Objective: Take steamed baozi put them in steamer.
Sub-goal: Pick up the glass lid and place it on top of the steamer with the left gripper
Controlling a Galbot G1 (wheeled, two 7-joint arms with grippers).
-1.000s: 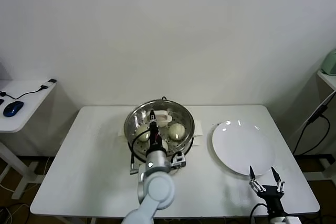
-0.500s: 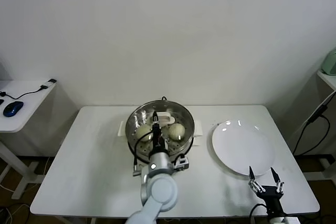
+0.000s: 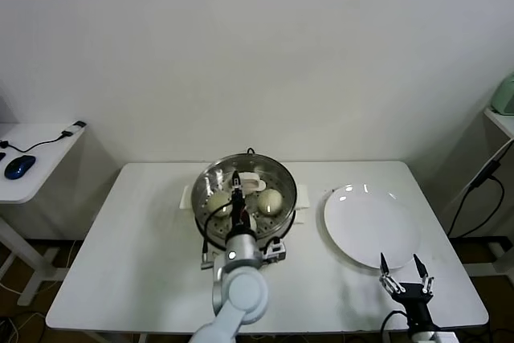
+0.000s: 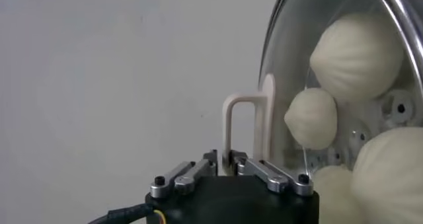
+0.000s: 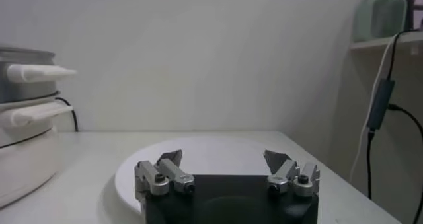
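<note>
Four baozi [image 4: 357, 57] sit inside the steamer [image 3: 245, 190], frame centre on the counter [image 3: 128, 271], under a glass lid [image 4: 330, 20]. Plate [image 3: 371, 226] at right is bare. Left gripper [image 4: 229, 160] reaches in from below, jaws nearly together around the lid handle [image 4: 248, 123]. Right gripper [image 5: 225, 160] parked lower right, jaws spread.

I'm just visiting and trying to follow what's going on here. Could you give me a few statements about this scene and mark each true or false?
1. The white plate has buns on it. False: it is bare.
2. Buns lie inside the steamer under a glass lid. True.
3. The left gripper is at the lid's white handle. True.
4. The right gripper holds a bun. False: it is open and holds nothing, near the table's front edge.
5. The steamer stands to the right of the plate. False: it stands to its left.
</note>
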